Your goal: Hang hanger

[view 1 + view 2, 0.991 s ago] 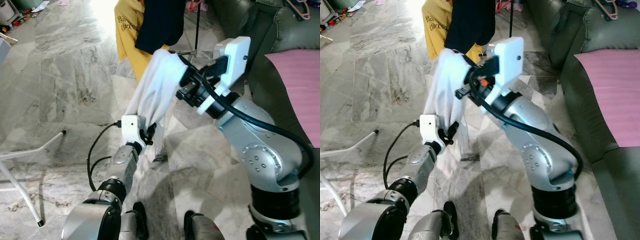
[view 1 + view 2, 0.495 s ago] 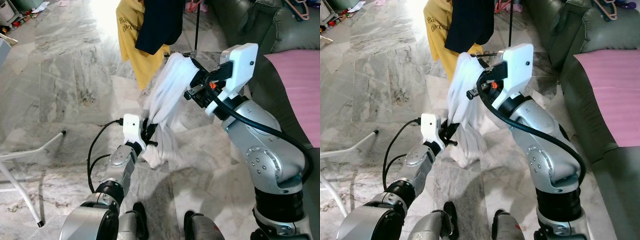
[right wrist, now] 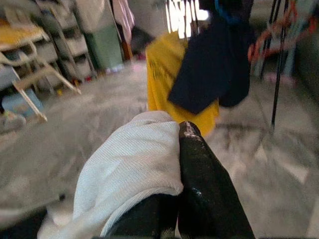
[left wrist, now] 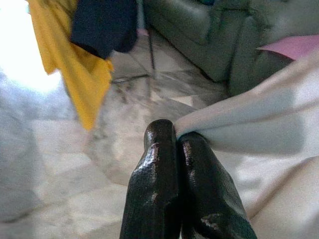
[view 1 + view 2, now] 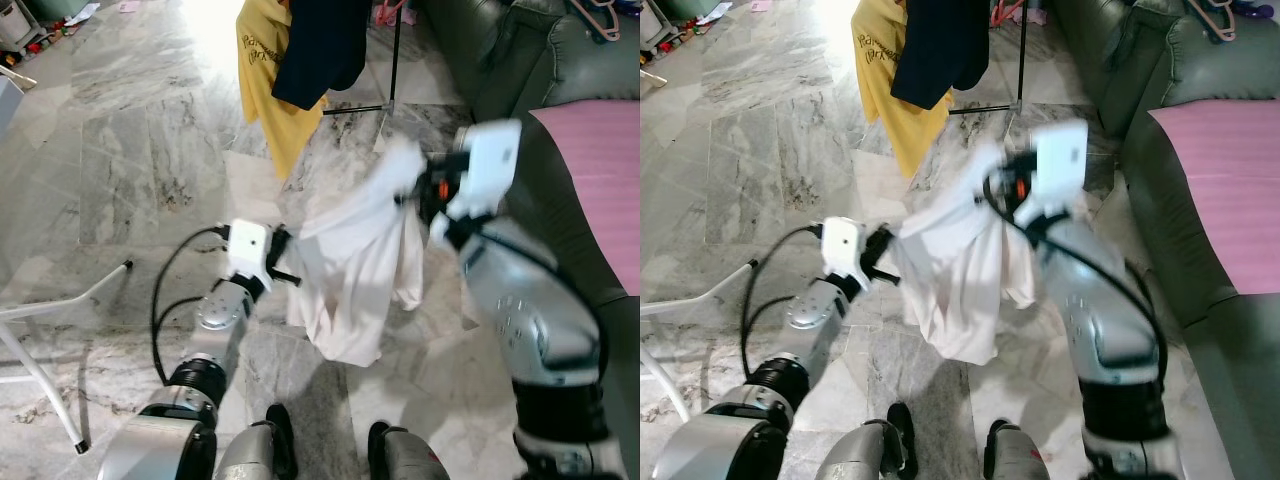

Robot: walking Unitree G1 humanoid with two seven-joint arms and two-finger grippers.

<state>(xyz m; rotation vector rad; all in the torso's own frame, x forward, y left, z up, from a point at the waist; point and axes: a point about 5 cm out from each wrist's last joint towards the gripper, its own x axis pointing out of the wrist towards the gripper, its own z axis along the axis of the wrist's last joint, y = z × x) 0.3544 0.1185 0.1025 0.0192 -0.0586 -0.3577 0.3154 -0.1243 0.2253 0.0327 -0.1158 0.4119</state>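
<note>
- Between the two arms, above the marble floor, a white shirt is stretched and sags in the middle.
- The left gripper is clenched on one edge of the shirt; in the left wrist view its two black fingers press together with cloth pinched at the tips.
- The right gripper grips the other, higher end: the right wrist view shows cloth bunched against one finger and wrapped over it. In the head views this arm is blurred.
- No hanger can be made out inside the shirt; if one is there, the cloth hides it.
- Beyond the grippers, a yellow garment and a dark garment hang from a rack whose thin black pole stands near the sofa.
- A pink hanger lies on top of the sofa, well apart from both grippers; a pink cloth covers the seat.
- Judgement: the task looks at an early to middle stage. The shirt is held up and spread, but it is not yet hung on the rack; carrying it there and hooking it on remain.
</note>
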